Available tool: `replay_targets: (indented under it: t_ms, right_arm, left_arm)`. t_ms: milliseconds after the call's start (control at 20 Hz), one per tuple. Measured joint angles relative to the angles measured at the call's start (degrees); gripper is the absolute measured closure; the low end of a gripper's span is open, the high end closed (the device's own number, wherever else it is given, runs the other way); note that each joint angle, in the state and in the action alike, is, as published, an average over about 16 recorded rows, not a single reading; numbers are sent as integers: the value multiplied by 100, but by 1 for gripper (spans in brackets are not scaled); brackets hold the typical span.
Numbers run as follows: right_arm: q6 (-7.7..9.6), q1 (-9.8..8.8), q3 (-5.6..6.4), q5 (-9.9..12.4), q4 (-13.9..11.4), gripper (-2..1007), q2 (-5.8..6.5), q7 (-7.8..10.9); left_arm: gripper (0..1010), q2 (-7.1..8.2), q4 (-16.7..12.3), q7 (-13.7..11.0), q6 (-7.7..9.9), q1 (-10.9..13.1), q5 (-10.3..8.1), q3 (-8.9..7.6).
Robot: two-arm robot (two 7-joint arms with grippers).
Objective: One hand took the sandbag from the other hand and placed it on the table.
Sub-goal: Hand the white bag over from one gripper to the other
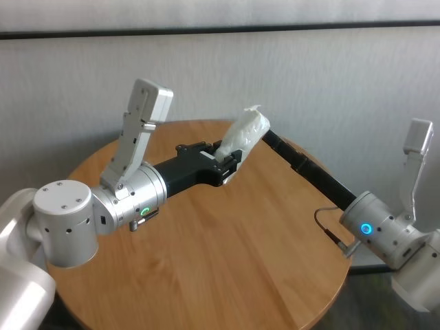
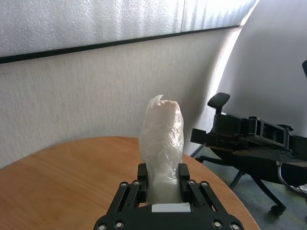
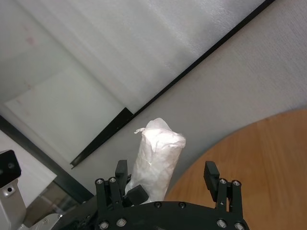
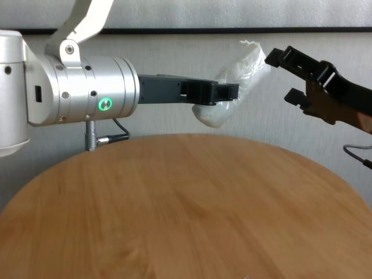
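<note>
Above the table [image 4: 174, 221], left gripper [image 4: 224, 93] clamps the sandbag [image 4: 232, 81]; right gripper [image 4: 288, 75] jaws apart alongside.

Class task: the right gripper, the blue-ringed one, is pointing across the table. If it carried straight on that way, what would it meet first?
Most likely the sandbag, held by the left gripper. The open right gripper has it ahead between its fingers, though depth is uncertain.

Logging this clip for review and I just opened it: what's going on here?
It is a handover in mid-air. The left gripper, green ring on its wrist, is shut on the white sandbag and holds it up above the round wooden table. The right gripper, blue-ringed, has its fingers open next to the bag's upper end but has not closed on it. The bag touches nothing on the table.
</note>
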Motion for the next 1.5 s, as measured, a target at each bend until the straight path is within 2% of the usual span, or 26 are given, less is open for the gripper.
replay_targets:
  t_ms: [800,1500]
  right_arm:
    - [28,674,-420,135,667,4,-271,95]
    - [81,1019,-659,302,1020,4,-362,105]
  left_arm:
    - [600,0,0,1,0,0,0,0]
    - [600,0,0,0,0,0,0,0]
